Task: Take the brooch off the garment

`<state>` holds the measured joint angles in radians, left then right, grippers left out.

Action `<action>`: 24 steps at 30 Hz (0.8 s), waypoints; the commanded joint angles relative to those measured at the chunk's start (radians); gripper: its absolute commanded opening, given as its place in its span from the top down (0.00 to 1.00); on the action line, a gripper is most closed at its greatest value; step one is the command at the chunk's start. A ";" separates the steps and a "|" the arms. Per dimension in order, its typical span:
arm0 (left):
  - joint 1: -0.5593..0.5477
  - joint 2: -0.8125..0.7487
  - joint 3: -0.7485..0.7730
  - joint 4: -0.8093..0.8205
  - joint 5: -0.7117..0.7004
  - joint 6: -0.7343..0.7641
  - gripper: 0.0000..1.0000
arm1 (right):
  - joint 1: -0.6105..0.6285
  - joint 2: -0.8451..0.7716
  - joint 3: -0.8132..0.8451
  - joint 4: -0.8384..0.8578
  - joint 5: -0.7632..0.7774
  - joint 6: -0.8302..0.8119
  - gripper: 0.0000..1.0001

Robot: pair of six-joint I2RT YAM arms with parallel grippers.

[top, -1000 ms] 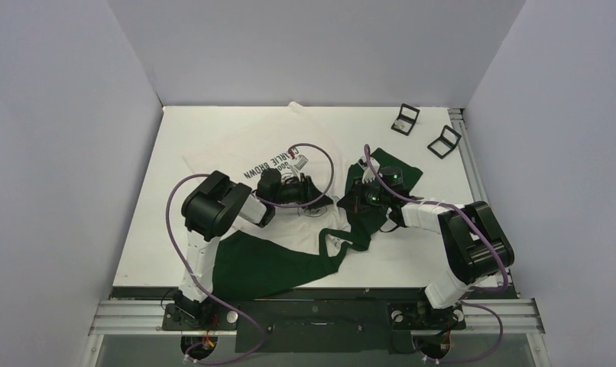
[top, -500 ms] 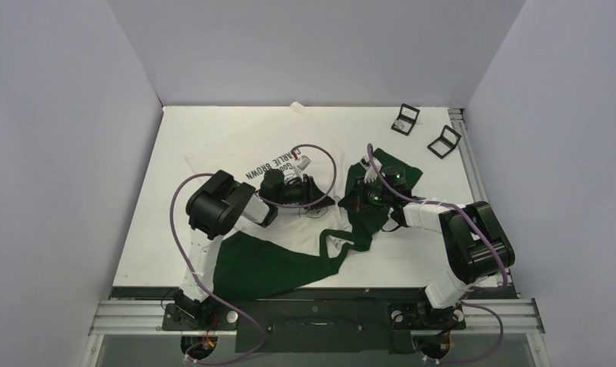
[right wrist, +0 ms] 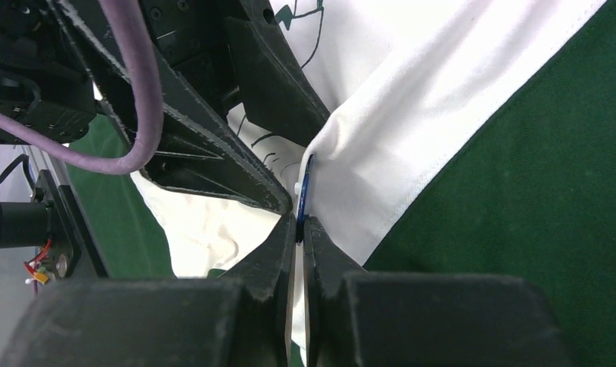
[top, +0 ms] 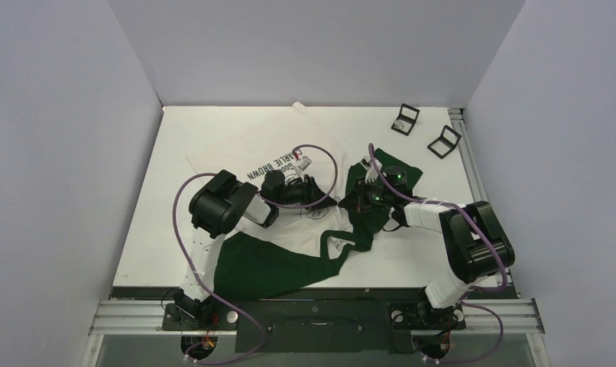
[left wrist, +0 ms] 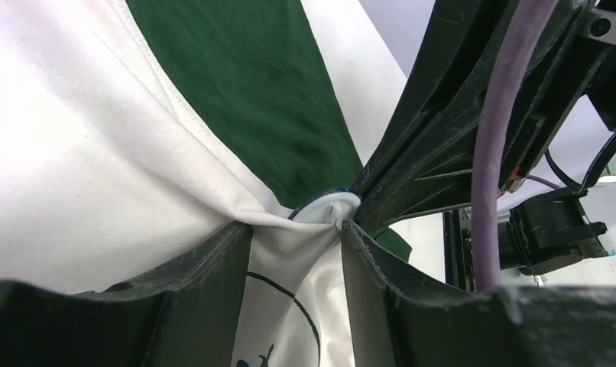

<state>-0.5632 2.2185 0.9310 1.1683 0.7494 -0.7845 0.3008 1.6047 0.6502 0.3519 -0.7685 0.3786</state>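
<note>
White and green garment (top: 236,149) spread over the middle of the table (top: 158,218), brooch (left wrist: 328,208) at its centre – small white disc, blue rim – right gripper (right wrist: 299,222) pressed together on the disc edge, left gripper (left wrist: 296,228) partly open around bunched white cloth just beside it

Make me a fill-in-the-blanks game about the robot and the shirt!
The right claw pinches the brooch by its ___ rim.
The left claw is partly open around the ___ cloth of the shirt.
The shirt's sleeve is dark ___.
Missing words: blue, white, green.
</note>
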 commanded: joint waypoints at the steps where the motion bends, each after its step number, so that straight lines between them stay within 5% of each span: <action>1: -0.009 0.024 0.026 0.107 0.037 -0.029 0.57 | -0.003 0.004 0.003 0.081 -0.072 -0.017 1.00; 24: -0.009 0.040 0.019 0.166 0.056 -0.085 0.86 | -0.011 0.019 0.008 0.087 -0.070 -0.014 1.00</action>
<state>-0.5621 2.2635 0.9321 1.2755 0.7898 -0.8654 0.2882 1.6291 0.6502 0.3695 -0.8009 0.3817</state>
